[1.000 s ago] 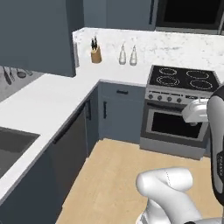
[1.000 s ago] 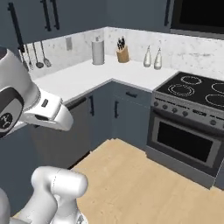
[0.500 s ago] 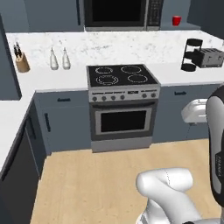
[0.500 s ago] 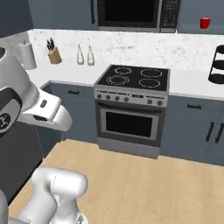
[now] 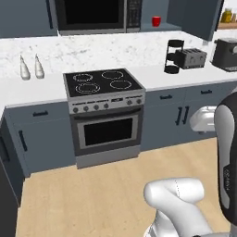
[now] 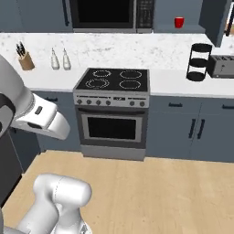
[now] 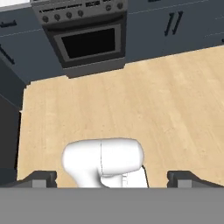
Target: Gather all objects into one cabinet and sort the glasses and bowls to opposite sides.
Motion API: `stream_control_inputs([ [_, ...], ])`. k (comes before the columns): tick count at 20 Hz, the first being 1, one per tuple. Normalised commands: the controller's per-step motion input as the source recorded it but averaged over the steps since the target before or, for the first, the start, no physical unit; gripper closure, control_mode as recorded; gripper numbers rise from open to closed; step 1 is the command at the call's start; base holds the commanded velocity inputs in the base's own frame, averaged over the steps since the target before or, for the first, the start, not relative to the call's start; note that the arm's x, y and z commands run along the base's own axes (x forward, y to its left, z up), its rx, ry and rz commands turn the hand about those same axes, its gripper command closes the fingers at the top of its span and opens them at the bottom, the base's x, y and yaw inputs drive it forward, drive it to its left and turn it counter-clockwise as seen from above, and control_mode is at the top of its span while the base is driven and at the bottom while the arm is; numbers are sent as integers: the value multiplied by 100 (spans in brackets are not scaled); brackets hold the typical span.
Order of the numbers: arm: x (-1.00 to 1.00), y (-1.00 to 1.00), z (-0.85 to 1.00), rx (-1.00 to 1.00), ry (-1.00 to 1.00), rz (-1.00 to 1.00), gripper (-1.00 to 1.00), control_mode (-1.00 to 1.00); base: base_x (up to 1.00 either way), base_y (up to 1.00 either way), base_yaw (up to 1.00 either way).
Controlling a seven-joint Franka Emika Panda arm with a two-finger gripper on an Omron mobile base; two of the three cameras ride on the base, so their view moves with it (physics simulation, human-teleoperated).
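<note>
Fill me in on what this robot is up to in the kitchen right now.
Nothing is being handled at the moment. The gripper is open and empty, pointing down at the wooden floor in front of the oven. The base faces the stove, with a small red cup sitting in the slate-blue recess to the right of the microwave. On the counter below stand a toaster and a dark tiered rack. No sorting is visibly done.
</note>
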Motion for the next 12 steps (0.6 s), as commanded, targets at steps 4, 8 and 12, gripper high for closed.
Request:
stream_control_inputs([
  [4,0,0,0,0,0,0,-100,100,83,-56,0],
  [8,0,0,0,0,0,0,-100,100,88,-55,0],
  [12,0,0,0,0,0,0,-100,100,90,-65,5],
])
